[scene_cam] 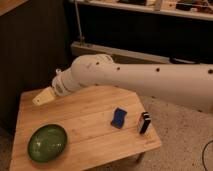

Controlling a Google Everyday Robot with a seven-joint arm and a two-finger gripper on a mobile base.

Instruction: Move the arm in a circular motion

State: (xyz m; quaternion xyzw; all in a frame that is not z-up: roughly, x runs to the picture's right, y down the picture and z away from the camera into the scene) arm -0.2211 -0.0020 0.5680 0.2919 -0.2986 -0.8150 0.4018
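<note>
Arm [130, 77] reaches from the right across the bench [85, 125]. Gripper [42, 97] hangs over the back-left corner; spread or pressed, cannot tell. Green bowl [47, 142] sits front-left. Blue block [118, 117] and black item [144, 122] lie near the right edge.

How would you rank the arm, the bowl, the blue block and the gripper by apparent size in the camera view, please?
1. the arm, likely nearest the camera.
2. the bowl.
3. the gripper, over the table's far left corner, and the blue block look alike; I would not rank them.
</note>
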